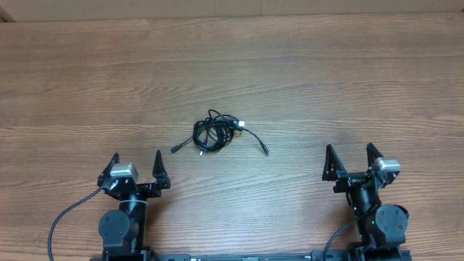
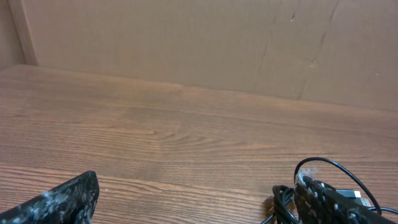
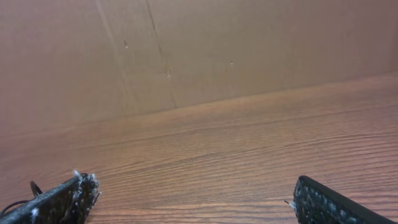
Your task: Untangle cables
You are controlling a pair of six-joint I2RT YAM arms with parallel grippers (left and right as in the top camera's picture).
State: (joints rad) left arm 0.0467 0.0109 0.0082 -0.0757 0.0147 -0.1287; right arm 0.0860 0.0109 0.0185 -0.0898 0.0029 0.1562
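Note:
The cables (image 1: 212,133) are a small tangle of thin black cords near the table's middle, with a silver-tipped plug at the upper right and loose ends trailing left and right. My left gripper (image 1: 135,167) is open and empty at the near left, short of the tangle. Its wrist view shows part of the cables (image 2: 283,200) beside the right finger. My right gripper (image 1: 352,160) is open and empty at the near right, well away from the cables. A black loop (image 3: 32,187) peeks past its left finger.
The wooden table (image 1: 326,80) ends at a brown cardboard wall (image 2: 186,43) along the far side. Thick black arm wires (image 1: 61,221) run at the near edge by both arm bases.

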